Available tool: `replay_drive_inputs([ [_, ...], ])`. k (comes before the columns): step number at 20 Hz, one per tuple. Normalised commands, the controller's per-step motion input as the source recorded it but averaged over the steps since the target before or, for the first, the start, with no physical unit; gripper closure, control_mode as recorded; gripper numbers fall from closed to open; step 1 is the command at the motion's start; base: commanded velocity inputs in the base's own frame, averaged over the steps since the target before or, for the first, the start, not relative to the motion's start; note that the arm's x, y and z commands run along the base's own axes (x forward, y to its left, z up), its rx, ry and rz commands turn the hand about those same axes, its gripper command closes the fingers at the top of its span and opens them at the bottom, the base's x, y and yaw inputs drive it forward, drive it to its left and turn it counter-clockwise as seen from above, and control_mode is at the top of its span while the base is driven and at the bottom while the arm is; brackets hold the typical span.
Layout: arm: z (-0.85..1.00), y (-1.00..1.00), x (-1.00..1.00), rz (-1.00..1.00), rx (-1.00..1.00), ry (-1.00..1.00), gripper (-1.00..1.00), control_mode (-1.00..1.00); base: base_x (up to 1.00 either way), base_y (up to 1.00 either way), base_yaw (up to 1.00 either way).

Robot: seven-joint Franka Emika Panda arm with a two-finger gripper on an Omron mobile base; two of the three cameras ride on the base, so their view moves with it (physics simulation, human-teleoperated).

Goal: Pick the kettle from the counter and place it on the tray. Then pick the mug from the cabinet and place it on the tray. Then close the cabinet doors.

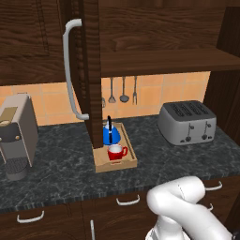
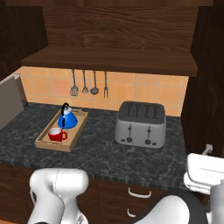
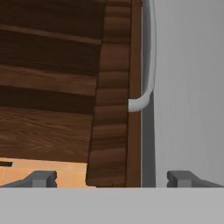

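The end effector (image 3: 111, 178) hangs released before an open dark-brown wood-grain cabinet door (image 3: 114, 92) edge. Beyond, on the dark marbled bench (image 1: 56, 173), the light wooden tray (image 1: 116, 164) holds a red mug (image 1: 116, 152), then a blue cone-shaped kettle (image 1: 111, 135).

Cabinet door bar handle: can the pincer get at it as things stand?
Probably yes. In the hand view the open pincer faces the door edge-on, with the bar handle just ahead and nothing between. It sits slightly off-centre, so a small shift seems needed.
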Motion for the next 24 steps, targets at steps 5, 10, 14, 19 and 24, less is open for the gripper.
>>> replay_drive_inputs([
  [5,0.30,0.02,0.00,0.17,-0.13,-0.06,-1.00,-1.00,0.00,0.00,0.00],
  [10,0.02,0.24,0.00,0.20,-0.16,0.02,-1.00,-1.00,0.00,0.00,0.00],
  [14,0.04,0.31,0.00,0.22,-0.15,0.01,-1.00,-1.00,0.00,0.00,0.00],
  [19,0.11,0.46,-0.01,0.19,-0.15,0.03,-1.00,-1.00,0.00,0.00,0.00],
  [24,0.04,0.77,0.11,0.20,-0.12,0.21,-1.00,-1.00,0.00,0.00,0.00],
])
